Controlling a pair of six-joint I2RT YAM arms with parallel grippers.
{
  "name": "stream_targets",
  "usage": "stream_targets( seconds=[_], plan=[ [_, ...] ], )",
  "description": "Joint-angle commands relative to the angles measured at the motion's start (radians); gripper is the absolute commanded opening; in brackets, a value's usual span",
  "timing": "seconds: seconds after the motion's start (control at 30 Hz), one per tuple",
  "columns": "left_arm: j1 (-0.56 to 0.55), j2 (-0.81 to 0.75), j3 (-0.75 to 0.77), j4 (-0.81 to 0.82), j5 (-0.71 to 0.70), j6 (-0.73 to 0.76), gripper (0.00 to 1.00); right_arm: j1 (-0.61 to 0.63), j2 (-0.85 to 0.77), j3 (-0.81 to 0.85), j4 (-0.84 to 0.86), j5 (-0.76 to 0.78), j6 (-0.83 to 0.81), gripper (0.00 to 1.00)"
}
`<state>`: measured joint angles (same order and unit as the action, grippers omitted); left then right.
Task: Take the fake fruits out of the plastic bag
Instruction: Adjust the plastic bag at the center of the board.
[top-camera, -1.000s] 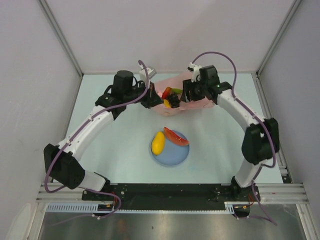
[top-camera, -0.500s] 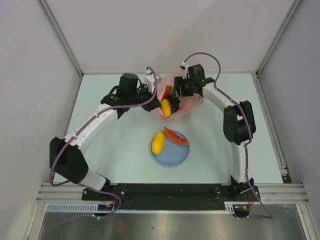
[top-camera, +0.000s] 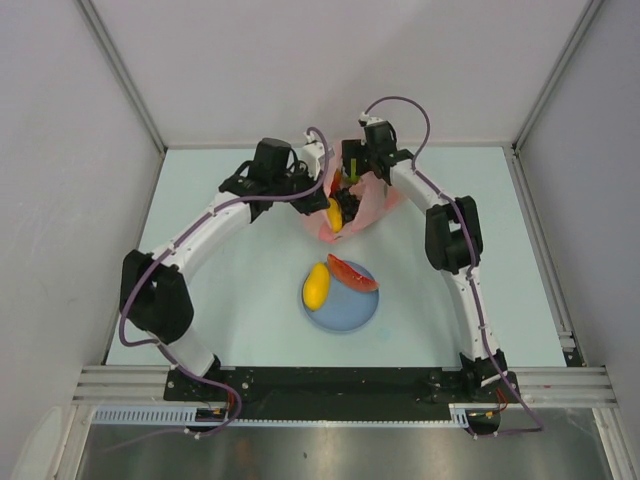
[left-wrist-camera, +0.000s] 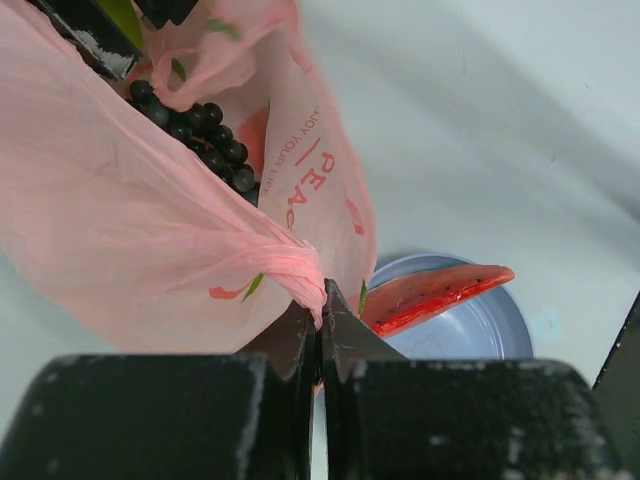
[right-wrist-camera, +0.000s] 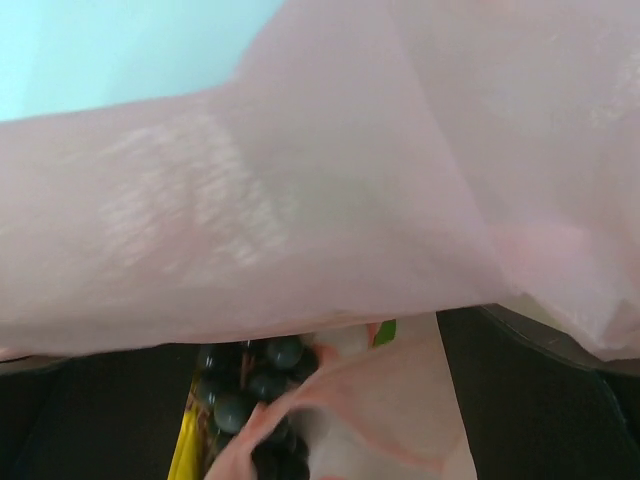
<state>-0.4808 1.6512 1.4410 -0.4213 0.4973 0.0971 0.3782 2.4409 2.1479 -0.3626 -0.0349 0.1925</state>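
The pink plastic bag lies at the back of the table with both grippers at it. My left gripper is shut on a bunched fold of the bag, pinched at the fingertips. My right gripper reaches into the bag's mouth, its dark fingers wide apart, and is open. Between them lie a dark grape bunch, a yellow fruit and a green bit, all partly veiled by pink film. A yellow fruit shows inside the bag from above.
A round light blue plate sits in front of the bag and holds a yellow oval fruit and a red slice. White walls and metal rails enclose the table at the back and sides.
Both arms swung inward toward the bag's mouth. The right gripper moved left into the bag and opened wide. The left gripper moved down, still pinching the bag.
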Motion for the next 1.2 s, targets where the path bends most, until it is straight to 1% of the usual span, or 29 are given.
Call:
stream_targets(
  seconds=[0.0,0.17,0.27,0.37,0.4,0.47,0.5,0.57,0.6,0.67,0.7,0.8,0.87,0.9,0.97,1.0,1.1,1.13,1.17],
  plan=[
    [-0.01,0.004,0.055,0.004,0.027,-0.005,0.04,0.001,0.064,0.105,0.036,0.084,0.033,1.0],
    [-0.019,0.015,0.061,-0.011,0.03,-0.008,0.04,0.002,0.132,0.158,0.05,0.121,0.045,1.0],
    [-0.024,0.018,0.065,-0.016,0.027,-0.011,0.04,0.001,0.17,0.196,0.063,0.128,0.041,0.95],
    [-0.028,0.015,0.067,-0.017,0.026,-0.008,0.04,0.001,0.159,0.195,0.085,0.11,0.013,0.8],
    [-0.03,0.015,0.067,-0.019,0.02,-0.008,0.04,0.001,0.15,0.188,0.1,0.096,-0.002,0.7],
    [-0.03,0.015,0.065,-0.014,0.018,-0.008,0.04,0.001,0.113,0.165,0.108,0.046,-0.018,0.64],
    [-0.03,0.016,0.064,-0.013,0.017,-0.01,0.04,-0.001,0.101,0.156,0.108,0.033,-0.031,0.57],
    [-0.03,0.021,0.064,-0.008,0.009,-0.013,0.04,-0.005,0.055,0.127,0.102,-0.037,-0.033,0.51],
    [-0.03,0.021,0.064,-0.007,0.007,-0.013,0.04,-0.01,0.037,0.118,0.096,-0.057,-0.031,0.43],
    [-0.03,0.022,0.065,0.001,0.0,-0.011,0.04,-0.013,-0.017,0.078,0.083,-0.115,-0.041,0.37],
    [-0.031,0.022,0.065,0.003,-0.003,-0.01,0.04,-0.016,-0.035,0.063,0.071,-0.131,-0.044,0.32],
    [-0.03,0.022,0.067,0.007,-0.016,-0.007,0.04,-0.025,-0.118,-0.028,0.031,-0.177,-0.059,0.24],
    [-0.03,0.021,0.071,0.009,-0.016,-0.005,0.04,-0.033,-0.166,-0.086,0.01,-0.181,-0.064,0.22],
    [-0.03,0.019,0.071,0.009,-0.016,-0.005,0.03,-0.036,-0.215,-0.159,-0.008,-0.178,-0.07,0.23],
    [-0.03,0.013,0.076,0.013,-0.014,-0.002,0.04,-0.062,-0.265,-0.238,-0.022,-0.133,-0.082,0.26],
    [-0.03,0.012,0.078,0.013,-0.014,0.0,0.04,-0.077,-0.292,-0.306,-0.024,-0.117,-0.088,0.3],
    [-0.03,0.016,0.091,0.013,-0.011,0.004,0.04,-0.165,-0.388,-0.417,-0.009,-0.065,-0.094,0.34],
    [-0.03,0.018,0.096,0.013,-0.009,0.004,0.04,-0.217,-0.434,-0.431,-0.003,-0.057,-0.091,0.34],
    [-0.03,0.022,0.105,0.015,-0.003,0.003,0.04,-0.238,-0.453,-0.44,0.002,-0.053,-0.096,0.34]
  ],
)
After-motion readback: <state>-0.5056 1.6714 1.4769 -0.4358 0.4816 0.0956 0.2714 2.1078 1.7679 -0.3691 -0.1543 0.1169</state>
